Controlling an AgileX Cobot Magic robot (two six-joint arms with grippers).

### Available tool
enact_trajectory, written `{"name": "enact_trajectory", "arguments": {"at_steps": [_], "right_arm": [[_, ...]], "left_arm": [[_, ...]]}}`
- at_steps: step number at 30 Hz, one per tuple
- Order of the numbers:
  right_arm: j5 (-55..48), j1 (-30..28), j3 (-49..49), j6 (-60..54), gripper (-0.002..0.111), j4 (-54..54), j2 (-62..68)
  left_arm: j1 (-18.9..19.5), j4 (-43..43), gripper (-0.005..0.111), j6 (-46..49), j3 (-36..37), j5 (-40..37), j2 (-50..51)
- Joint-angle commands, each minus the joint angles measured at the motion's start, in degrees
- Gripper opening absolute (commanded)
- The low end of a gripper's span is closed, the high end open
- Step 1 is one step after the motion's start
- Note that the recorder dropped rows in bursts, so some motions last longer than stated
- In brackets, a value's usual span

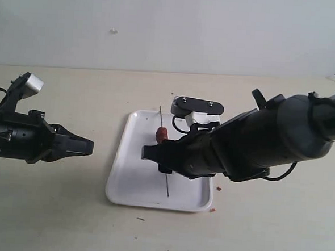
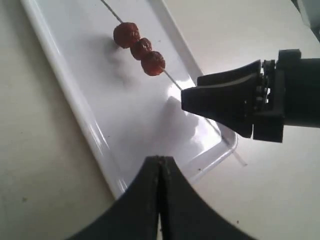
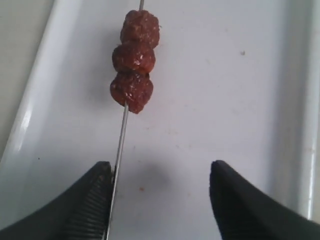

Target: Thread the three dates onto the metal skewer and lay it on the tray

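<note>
three dates [image 3: 134, 60] threaded touching in a row on the metal skewer [image 3: 120, 140]. skewer lies along the white tray [image 1: 118, 179] on the worktop [image 1: 48, 209]. right gripper [image 3: 160, 167] low over the tray, fingers [image 3: 90, 200] apart, skewer just beside one of them. left gripper [image 1: 89, 147] off the tray's left side, fingers together, empty.

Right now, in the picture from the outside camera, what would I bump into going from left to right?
Left gripper → left rim of the tray → three dates on the metal skewer → red crumb.
</note>
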State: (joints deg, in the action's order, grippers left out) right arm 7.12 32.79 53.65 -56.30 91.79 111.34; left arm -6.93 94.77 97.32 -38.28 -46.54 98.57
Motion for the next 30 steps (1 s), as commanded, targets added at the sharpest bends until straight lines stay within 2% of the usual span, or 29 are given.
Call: {"name": "enact_trajectory", "arguments": {"at_steps": [1,13,16,22,30], "right_arm": [[0.41,0.16,-0.11,-0.67,0.067,-0.41,-0.60],[1.47,0.16,-0.11,-3.99,0.065,-0.93,-1.02],[1.47,0.16,-0.11,-5.69,0.052,-0.93,-2.07],[1.33,0.16,-0.11,-9.01,0.000,-0.93,-4.16],[0.19,0.16,-0.11,-11.63,0.000,-0.93,-4.72]], "left_arm": [[0.03,0.09,0.000,-0.05,0.33,-0.35,-0.59],[0.03,0.09,0.000,-0.05,0.33,-0.35,-0.59],[0.03,0.09,0.000,-0.05,0.33,-0.35,-0.59],[0.03,0.09,0.000,-0.05,0.33,-0.35,-0.59],[0.03,0.09,0.000,-0.05,0.33,-0.35,-0.59]]}}
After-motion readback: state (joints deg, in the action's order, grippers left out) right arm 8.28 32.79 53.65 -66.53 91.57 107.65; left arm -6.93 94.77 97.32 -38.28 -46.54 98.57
